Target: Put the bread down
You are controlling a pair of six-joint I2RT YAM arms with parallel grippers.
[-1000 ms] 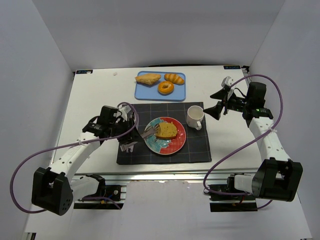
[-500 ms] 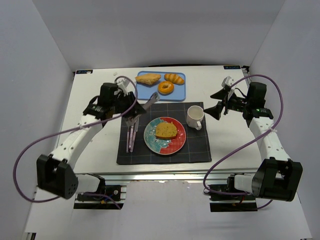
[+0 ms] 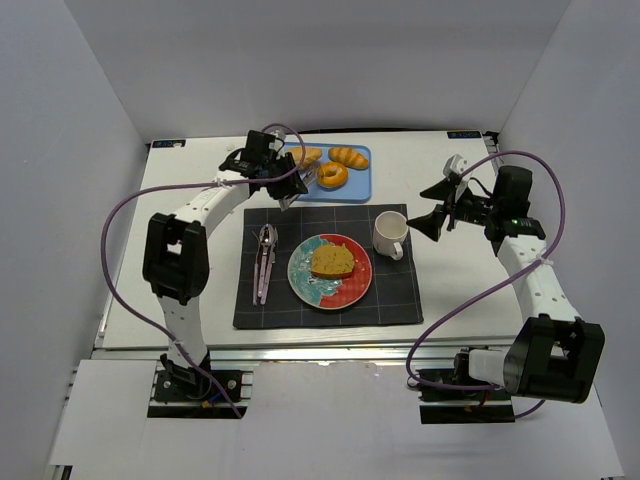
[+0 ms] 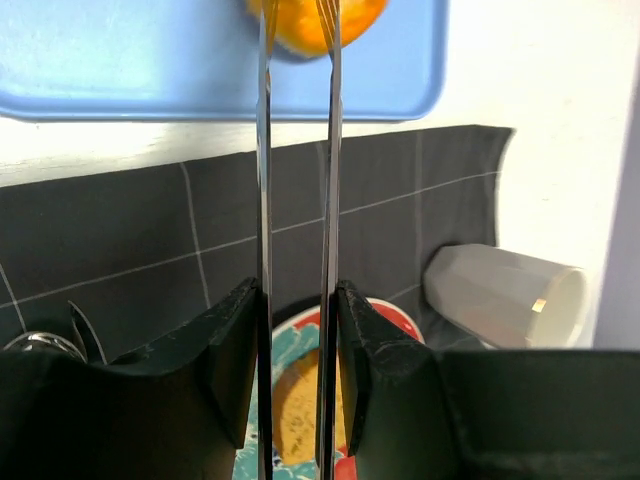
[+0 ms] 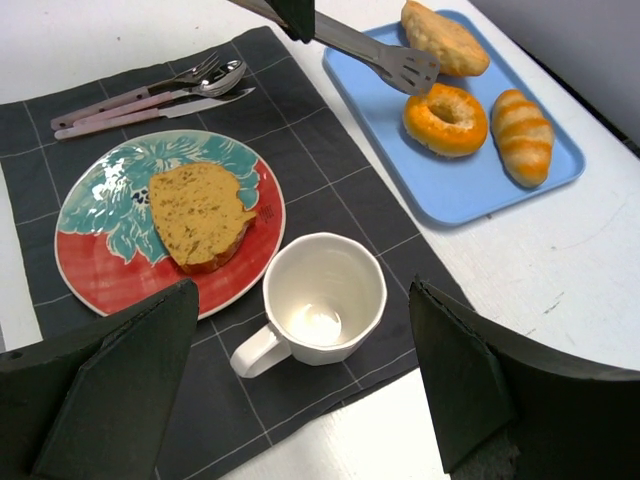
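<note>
From above, the left gripper (image 3: pixel 278 176) is clamping tongs (image 3: pixel 300 182) and reaching over the tray (image 3: pixel 358 188), with the tips hanging just beside the doughnut (image 3: pixel 331 176). The slice (image 3: pixel 331 261) is lying on the plate (image 3: pixel 345 292). The right gripper (image 3: pixel 438 208) is hovering near the mug (image 3: pixel 390 233), spread wide and holding nothing.

At the left wrist, the fingers (image 4: pixel 235 350) are squeezing the two blades to a slot narrower than the doughnut at the top edge. Lowering like this is likely asking for trouble, since the blades would be shoving or denting the ring rather than straddling it.

At the right wrist, the tongs' tip is sitting over the doughnut's rim; whether it is touching I cannot tell. A roll (image 5: pixel 527 125) and a bun (image 5: pixel 445 38) are lying close by, so a sideways push could be knocking the doughnut into them. The glossy crust may also be slipping from flat blades and dropping onto the mug or slice.
</note>
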